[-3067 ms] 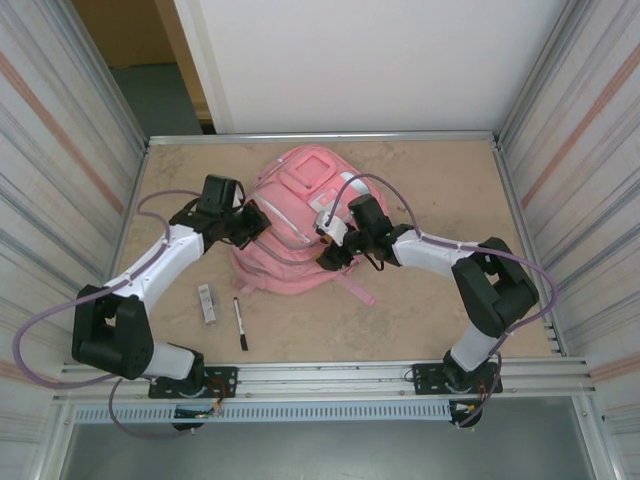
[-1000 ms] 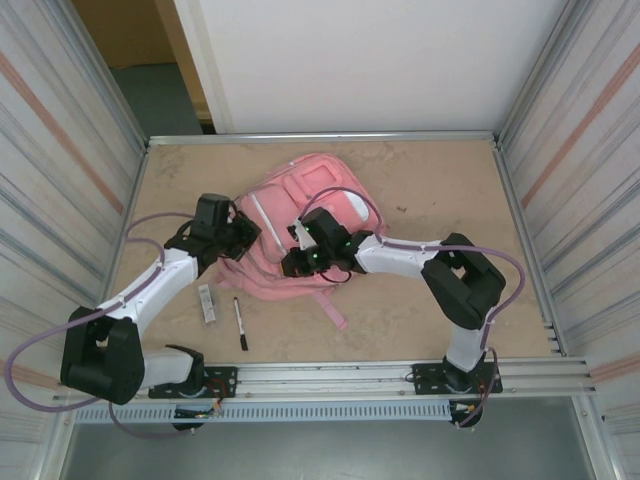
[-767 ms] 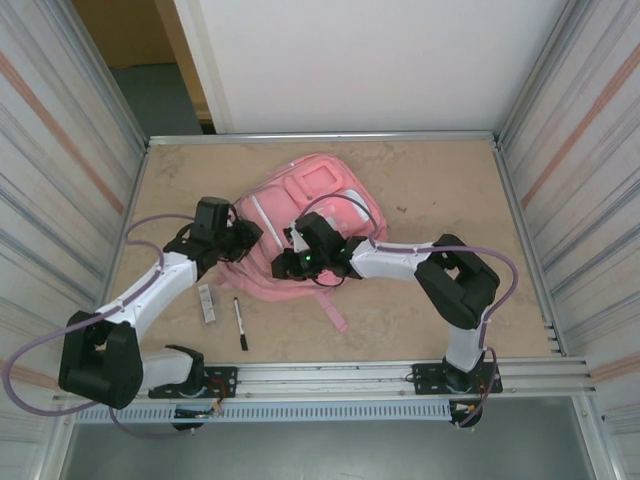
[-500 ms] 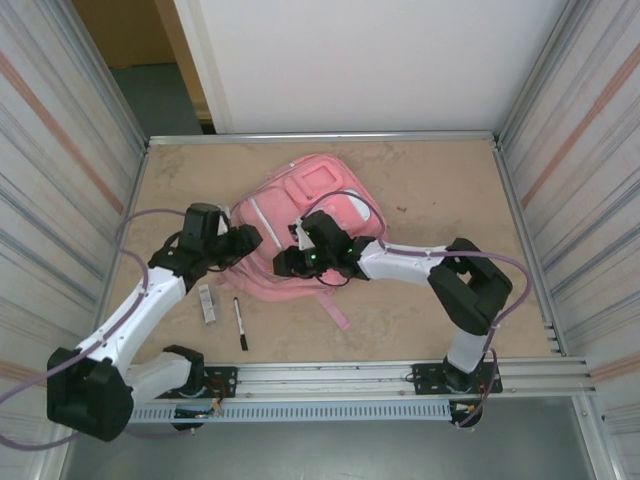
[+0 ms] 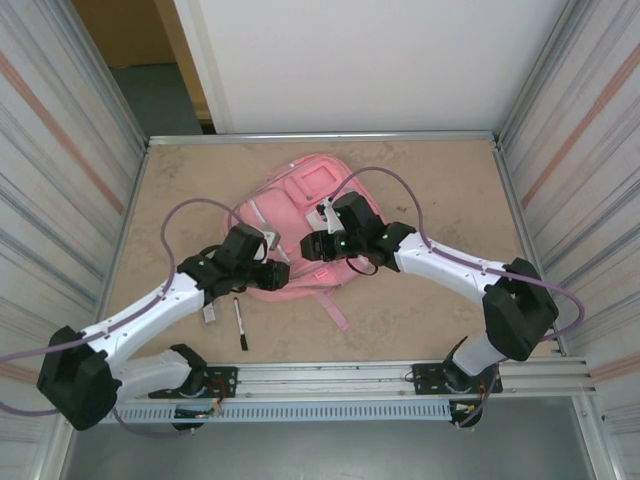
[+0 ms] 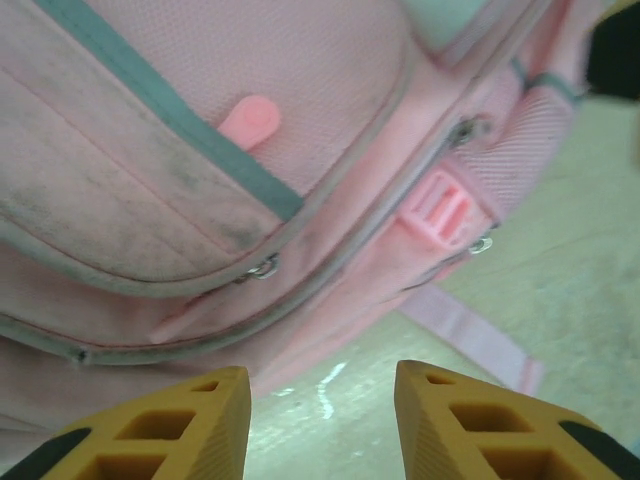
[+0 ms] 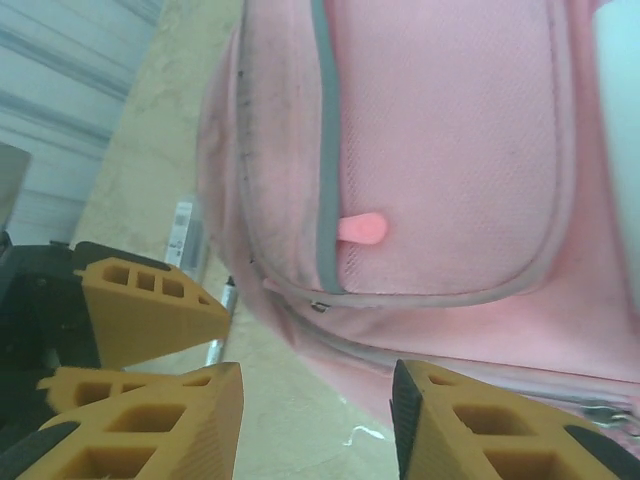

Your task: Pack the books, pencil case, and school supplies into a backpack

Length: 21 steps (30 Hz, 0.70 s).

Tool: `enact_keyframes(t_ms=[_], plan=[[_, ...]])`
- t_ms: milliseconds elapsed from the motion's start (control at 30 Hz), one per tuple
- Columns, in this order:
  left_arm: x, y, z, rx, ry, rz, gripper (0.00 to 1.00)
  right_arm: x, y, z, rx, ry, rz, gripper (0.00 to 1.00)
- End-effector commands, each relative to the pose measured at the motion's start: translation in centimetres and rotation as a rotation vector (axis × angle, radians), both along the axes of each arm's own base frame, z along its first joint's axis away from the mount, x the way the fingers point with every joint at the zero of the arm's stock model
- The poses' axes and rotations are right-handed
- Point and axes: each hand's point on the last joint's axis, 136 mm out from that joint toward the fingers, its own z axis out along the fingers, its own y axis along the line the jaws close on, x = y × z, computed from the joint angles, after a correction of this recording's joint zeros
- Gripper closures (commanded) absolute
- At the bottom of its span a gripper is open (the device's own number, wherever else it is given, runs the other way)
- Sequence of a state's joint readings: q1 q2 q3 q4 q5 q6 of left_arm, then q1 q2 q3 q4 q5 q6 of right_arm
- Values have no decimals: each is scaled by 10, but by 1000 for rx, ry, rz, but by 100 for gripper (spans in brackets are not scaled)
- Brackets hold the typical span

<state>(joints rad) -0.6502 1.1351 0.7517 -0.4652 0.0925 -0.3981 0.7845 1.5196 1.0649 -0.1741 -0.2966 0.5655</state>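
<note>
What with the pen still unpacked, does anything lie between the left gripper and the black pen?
Nothing visible does. The black pen lies on bare table just nearer the bases than the left gripper, which stands open at the backpack's near edge. The whitish bar lies left of the pen, not between them.

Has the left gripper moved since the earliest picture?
Yes. The left gripper has shifted rightward and nearer the black pen, which has stayed put on the table.

Lab enclosure: aluminium-framed table (image 5: pixel 450 190), panel walls (image 5: pixel 50 150)
</note>
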Motion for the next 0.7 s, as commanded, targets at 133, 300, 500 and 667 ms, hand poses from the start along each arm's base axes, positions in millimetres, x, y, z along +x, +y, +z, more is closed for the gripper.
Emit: enact_keyframes(t_ms=[133,300,500,667], plan=[[18,19,-1,159,-40,45,56,3,-6,2,-26,-48,10,56],[18,4,-12,91,24,6,55,5,-3,2,-18,-51,8,56],[31,14,-25,166,60,77,55,9,-4,3,-42,-72,9,55],[43,3,-22,127,18,64,53,10,-4,3,-40,-75,8,55]])
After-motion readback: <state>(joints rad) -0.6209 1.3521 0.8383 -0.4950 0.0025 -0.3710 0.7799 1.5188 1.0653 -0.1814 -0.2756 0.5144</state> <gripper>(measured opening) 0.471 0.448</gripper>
